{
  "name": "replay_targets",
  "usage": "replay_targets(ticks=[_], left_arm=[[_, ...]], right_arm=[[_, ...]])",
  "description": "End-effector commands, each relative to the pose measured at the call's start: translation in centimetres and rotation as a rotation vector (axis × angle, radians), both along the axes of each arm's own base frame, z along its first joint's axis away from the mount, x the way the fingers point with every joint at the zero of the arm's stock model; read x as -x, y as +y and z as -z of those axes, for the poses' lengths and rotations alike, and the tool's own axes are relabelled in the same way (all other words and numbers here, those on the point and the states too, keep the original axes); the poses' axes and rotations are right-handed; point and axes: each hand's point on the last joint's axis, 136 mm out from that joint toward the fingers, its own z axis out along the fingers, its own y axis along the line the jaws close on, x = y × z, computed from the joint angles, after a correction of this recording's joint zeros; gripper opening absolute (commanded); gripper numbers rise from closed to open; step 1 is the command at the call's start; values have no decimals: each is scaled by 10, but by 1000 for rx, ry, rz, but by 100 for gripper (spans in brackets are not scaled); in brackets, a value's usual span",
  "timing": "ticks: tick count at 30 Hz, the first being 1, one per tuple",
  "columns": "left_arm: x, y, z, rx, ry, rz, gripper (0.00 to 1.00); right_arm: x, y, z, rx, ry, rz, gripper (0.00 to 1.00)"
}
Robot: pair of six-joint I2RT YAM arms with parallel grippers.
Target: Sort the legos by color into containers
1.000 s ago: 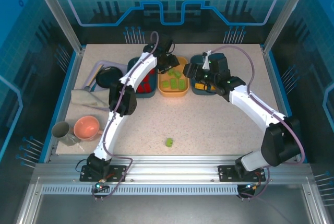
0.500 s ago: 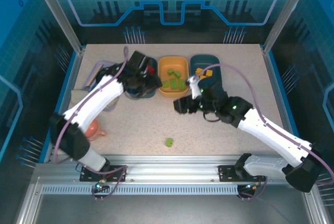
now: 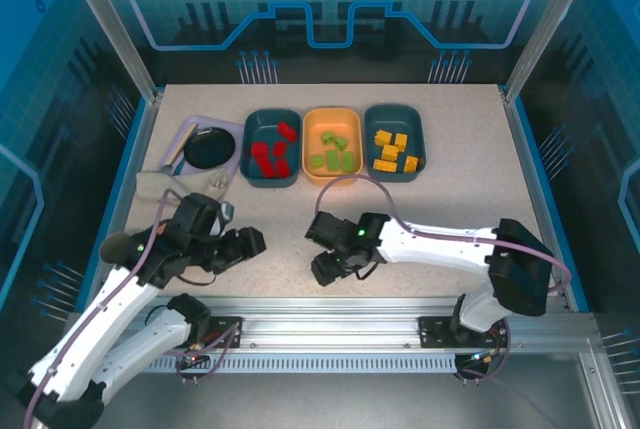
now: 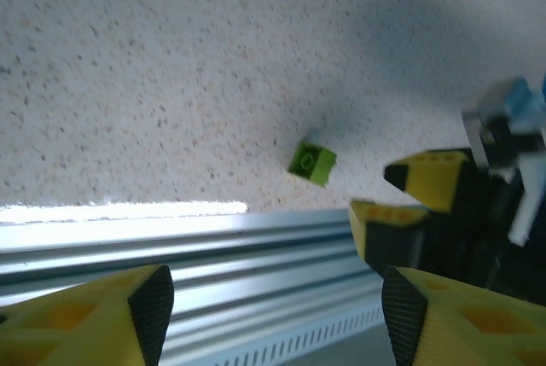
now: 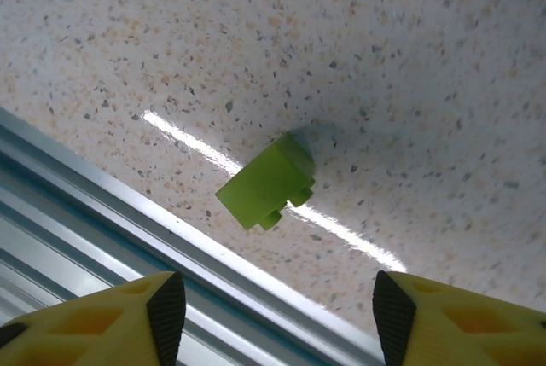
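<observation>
One green lego (image 5: 264, 180) lies on the table (image 5: 409, 59) just beside the near metal rail (image 5: 102, 238), well apart from the trays. The right gripper (image 5: 277, 306) hovers over it, fingers spread and gripping nothing. The left gripper (image 4: 275, 310) hangs to the left, also spread and empty, facing the same lego. At the far side, the left teal tray (image 3: 262, 123) holds red bricks (image 3: 268, 154), the orange tray (image 3: 330, 120) holds green bricks (image 3: 335, 156), and the right teal tray (image 3: 395, 116) holds yellow bricks (image 3: 392, 149).
</observation>
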Motion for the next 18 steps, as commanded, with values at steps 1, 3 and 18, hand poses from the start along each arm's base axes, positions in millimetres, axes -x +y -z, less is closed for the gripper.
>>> replay_targets(ticks=[1, 3, 18], left_arm=[[27, -6, -1, 67, 46, 73, 70], [36, -6, -5, 92, 28, 104, 71], [72, 7, -22, 154, -72, 149, 77]], right_arm=[[2, 4, -4, 34, 60, 238, 61], [1, 9, 1, 31, 67, 315, 61], [-3, 22, 56, 49, 79, 644, 60]])
